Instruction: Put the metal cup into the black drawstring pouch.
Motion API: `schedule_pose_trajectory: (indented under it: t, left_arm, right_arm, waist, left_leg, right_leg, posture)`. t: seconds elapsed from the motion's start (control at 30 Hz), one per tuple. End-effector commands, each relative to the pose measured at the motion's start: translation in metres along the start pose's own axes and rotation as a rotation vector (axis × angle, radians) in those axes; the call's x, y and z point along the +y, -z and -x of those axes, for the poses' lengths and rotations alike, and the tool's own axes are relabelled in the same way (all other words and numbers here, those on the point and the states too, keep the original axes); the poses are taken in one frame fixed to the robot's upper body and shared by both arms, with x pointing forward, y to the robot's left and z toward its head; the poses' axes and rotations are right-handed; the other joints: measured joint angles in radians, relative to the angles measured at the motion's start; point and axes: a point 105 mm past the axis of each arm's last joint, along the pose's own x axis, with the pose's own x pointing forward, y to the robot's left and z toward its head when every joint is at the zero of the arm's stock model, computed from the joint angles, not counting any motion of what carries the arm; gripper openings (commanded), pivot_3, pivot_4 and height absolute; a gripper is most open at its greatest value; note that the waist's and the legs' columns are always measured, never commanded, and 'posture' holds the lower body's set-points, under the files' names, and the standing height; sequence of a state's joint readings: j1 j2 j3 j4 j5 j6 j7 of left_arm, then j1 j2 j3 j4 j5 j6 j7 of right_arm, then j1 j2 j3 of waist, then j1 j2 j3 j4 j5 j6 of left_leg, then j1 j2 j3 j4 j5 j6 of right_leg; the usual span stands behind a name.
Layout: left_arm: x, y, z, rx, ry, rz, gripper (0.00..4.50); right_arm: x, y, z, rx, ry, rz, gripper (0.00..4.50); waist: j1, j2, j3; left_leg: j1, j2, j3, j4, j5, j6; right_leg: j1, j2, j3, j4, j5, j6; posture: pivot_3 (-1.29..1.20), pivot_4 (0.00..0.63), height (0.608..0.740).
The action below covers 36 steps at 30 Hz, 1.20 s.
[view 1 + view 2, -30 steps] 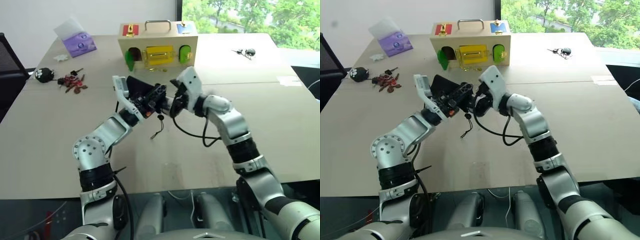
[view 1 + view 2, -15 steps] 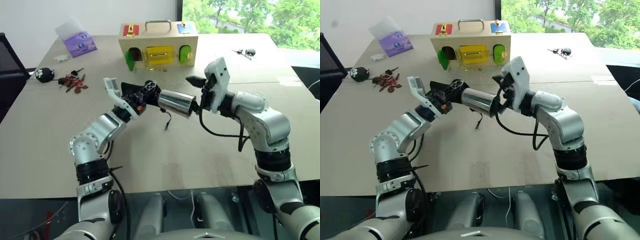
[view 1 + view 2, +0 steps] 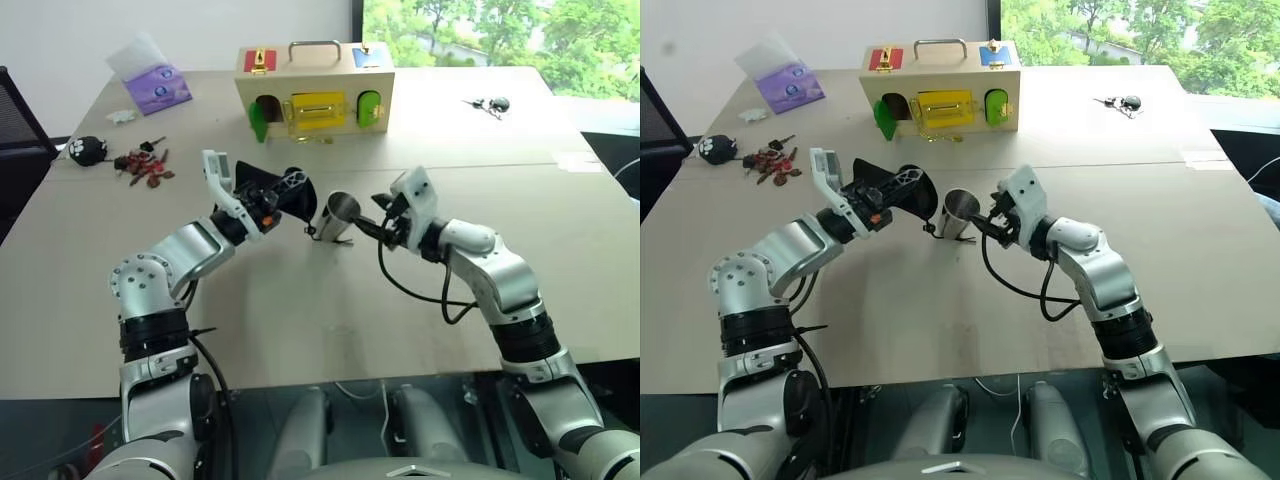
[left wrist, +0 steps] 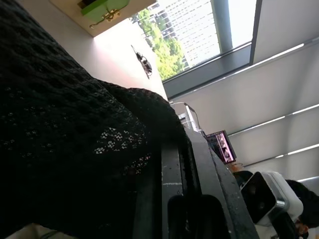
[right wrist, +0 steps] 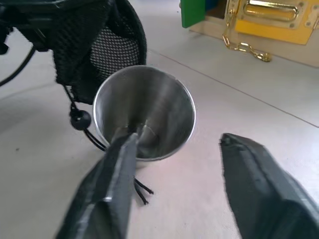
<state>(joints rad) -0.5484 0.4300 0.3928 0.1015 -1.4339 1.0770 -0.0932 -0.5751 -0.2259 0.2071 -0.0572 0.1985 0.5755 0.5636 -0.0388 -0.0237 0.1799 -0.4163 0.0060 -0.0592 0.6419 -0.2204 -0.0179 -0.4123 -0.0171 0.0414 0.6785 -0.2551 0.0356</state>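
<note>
The metal cup (image 3: 337, 216) is sitting on the table (image 3: 300, 310) near the middle, tilted w/ its open mouth facing the right gripper (image 5: 174, 164). R gripper is hovering just beside the cup, fingers (image 5: 117, 174) apart, one finger lying across the cup's mouth in the R wrist view, not gripping anything. L gripper (image 3: 283, 195) is pinching the black drawstring pouch (image 3: 285, 192) closed-fingered, holding it up just left of the cup; the pouch cord w/ its bead (image 5: 79, 119) is dangling by the cup's side. Wooden box (image 3: 314, 88) is standing behind, keys (image 3: 488, 103) far right, small red bits (image 3: 148, 165) far left.
</note>
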Motion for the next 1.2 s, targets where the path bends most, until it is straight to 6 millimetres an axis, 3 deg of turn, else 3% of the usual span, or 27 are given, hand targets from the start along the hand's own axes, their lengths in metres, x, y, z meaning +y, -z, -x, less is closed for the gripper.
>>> schedule_pose_trajectory:
  t: [0.03,0.1,0.3,0.4,0.5,0.53,0.6,0.83,0.93,1.03,1.1,1.13,1.2]
  left_arm:
    - [-0.009,-0.009,0.006,-0.024,0.008,-0.090,0.00]
    - [-0.004,-0.012,0.010,-0.036,-0.024,-0.114,0.00]
    - [0.000,-0.011,0.019,-0.022,-0.033,-0.139,0.00]
    - [-0.004,-0.007,0.021,0.002,-0.023,-0.169,0.92]
    - [-0.001,-0.007,0.023,-0.001,-0.045,-0.188,2.36]
    - [0.000,-0.007,0.024,0.002,-0.049,-0.192,2.61]
    - [0.002,-0.006,0.025,0.005,-0.055,-0.195,3.56]
    - [0.008,-0.005,0.030,0.063,-0.094,-0.258,3.56]
    - [0.010,-0.007,0.030,0.062,-0.106,-0.273,2.72]
    - [0.010,-0.008,0.031,0.061,-0.102,-0.275,1.30]
    - [0.010,-0.010,0.031,0.068,-0.101,-0.281,0.28]
    - [0.010,-0.011,0.031,0.073,-0.101,-0.289,0.03]
    - [0.008,-0.015,0.030,0.082,-0.096,-0.307,0.03]
  right_arm:
    - [0.004,-0.008,0.001,-0.036,-0.025,0.053,0.77]
    - [0.002,-0.005,0.000,-0.024,-0.020,0.051,0.09]
    - [0.004,-0.003,-0.001,-0.016,-0.061,0.064,0.09]
    - [0.008,-0.004,0.000,-0.017,-0.090,0.112,0.99]
    - [0.014,0.003,0.000,0.002,-0.115,0.155,2.36]
    - [0.016,0.005,0.000,0.006,-0.120,0.161,2.36]
    - [0.014,0.007,-0.003,0.007,-0.106,0.178,2.36]
    - [0.012,0.010,-0.018,-0.006,-0.102,0.194,2.36]
    - [0.013,0.009,-0.020,-0.018,-0.110,0.192,1.50]
    - [0.013,0.007,-0.021,-0.028,-0.107,0.189,0.06]
    - [0.013,0.006,-0.020,-0.032,-0.105,0.190,0.00]
    - [0.012,0.005,-0.019,-0.037,-0.101,0.190,0.00]
    - [0.010,0.004,-0.017,-0.048,-0.094,0.182,0.00]
  waist:
    - [-0.001,0.000,0.000]
    - [-0.001,0.000,0.000]
    - [-0.001,0.000,0.000]
    - [-0.001,0.000,0.000]
    - [0.000,0.000,0.000]
    - [-0.001,0.000,0.000]
    - [-0.001,0.000,0.000]
    - [-0.002,0.000,0.000]
    - [-0.001,0.000,0.000]
    - [-0.001,0.000,0.000]
    - [-0.001,0.000,0.000]
    - [-0.001,0.000,0.000]
    - [-0.001,0.000,0.000]
  left_leg:
    - [0.000,0.000,0.000,0.000,0.000,0.000]
    - [0.000,0.000,0.000,0.000,0.000,0.000]
    - [0.000,0.000,0.000,0.000,0.000,0.000]
    - [0.000,0.000,0.000,0.000,0.000,0.000]
    - [0.000,0.000,0.000,0.000,0.000,0.000]
    - [0.000,0.000,0.000,0.000,0.000,0.000]
    - [0.000,0.000,0.000,0.000,0.000,0.001]
    - [0.000,0.000,0.000,0.000,0.000,0.000]
    - [0.000,0.000,0.000,0.000,0.000,0.000]
    - [0.000,0.000,-0.001,0.000,0.000,0.000]
    - [0.000,0.001,-0.001,0.000,0.000,0.000]
    - [0.000,0.001,-0.001,0.000,0.000,0.000]
    - [0.000,0.001,-0.001,0.000,0.000,0.000]
  right_leg:
    - [0.000,0.000,0.000,0.000,0.000,0.000]
    - [0.000,0.000,0.000,0.000,0.000,0.000]
    - [0.000,0.000,0.001,0.000,0.000,0.000]
    - [0.000,0.000,0.000,0.000,0.000,0.000]
    - [0.000,0.000,0.000,0.000,0.000,0.000]
    - [0.000,0.000,0.000,0.000,0.000,0.000]
    - [0.000,0.000,0.000,0.000,0.000,0.000]
    - [0.000,0.000,0.000,0.000,0.000,0.000]
    - [0.000,0.000,0.000,0.000,0.000,0.000]
    - [0.000,0.000,0.000,0.000,0.000,0.000]
    - [0.000,0.000,0.000,0.000,0.000,0.000]
    - [0.000,0.000,0.000,0.000,0.000,0.000]
    - [0.000,0.000,0.000,0.000,0.000,0.000]
  posture:
    - [0.00,0.150,0.740]
    - [0.00,0.150,0.740]
    - [0.00,0.150,0.740]
    - [0.00,0.150,0.740]
    - [0.00,0.150,0.740]
    - [0.00,0.150,0.740]
    - [0.00,0.150,0.740]
    - [0.00,0.150,0.740]
    - [0.00,0.150,0.740]
    - [0.00,0.150,0.740]
    - [0.00,0.150,0.740]
    - [0.00,0.150,0.740]
    - [0.00,0.150,0.740]
